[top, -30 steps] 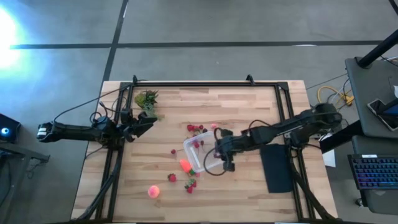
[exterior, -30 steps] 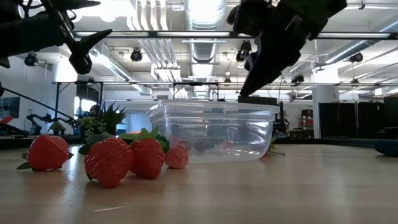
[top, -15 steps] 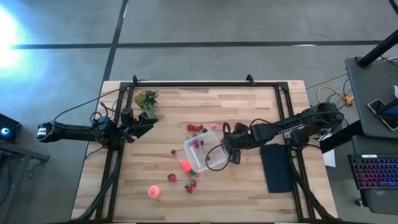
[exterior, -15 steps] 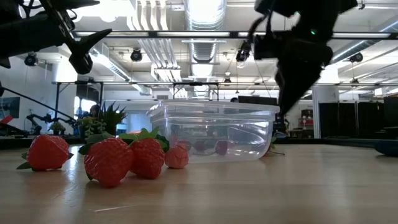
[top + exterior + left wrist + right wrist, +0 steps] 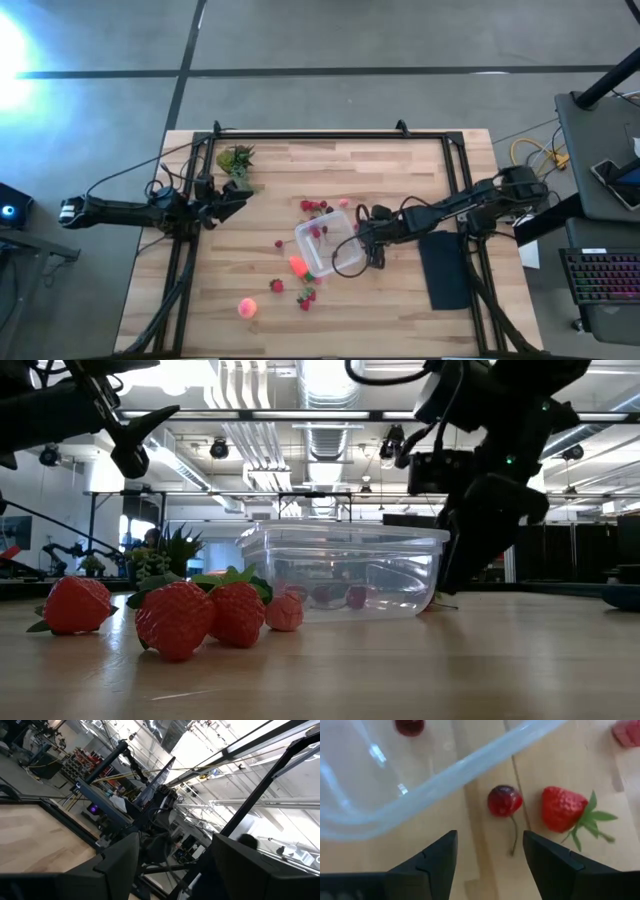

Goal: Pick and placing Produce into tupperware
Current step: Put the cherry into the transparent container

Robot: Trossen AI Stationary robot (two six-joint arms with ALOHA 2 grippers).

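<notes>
A small clear square tupperware (image 5: 328,250) with rounded corners sits near the middle of a pale wooden table (image 5: 400,310), and everything else is placed around it. Inside the tupperware lie a few small dark red fruits, one near its far left corner (image 5: 316,232), and in the low view two or three show through its clear wall (image 5: 340,597). The right gripper (image 5: 366,232) hovers low just off the tupperware's right side, with its two dark fingers (image 5: 434,865) spread apart and nothing between them. In the right wrist view, a dark cherry (image 5: 504,801) with a stem and a red strawberry (image 5: 564,810) with a green top lie on the wood just outside the tupperware's rim (image 5: 485,757), ahead of the parted fingers. More strawberries lie scattered on the table: a cluster (image 5: 316,207) just beyond the tupperware's far left corner, one (image 5: 279,243) to its left, and several (image 5: 305,296) close to its near left corner. An orange fruit (image 5: 298,265) touches or nearly touches the tupperware's near left edge, and an orange-pink round fruit (image 5: 246,308) lies farther out toward the near left. A green leafy clump (image 5: 236,160) sits well to the far left of the tupperware. A flat black pad (image 5: 443,268) lies to its right. The left gripper (image 5: 240,195) waits well to the left of the tupperware, raised, fingers partly open and holding nothing.
</notes>
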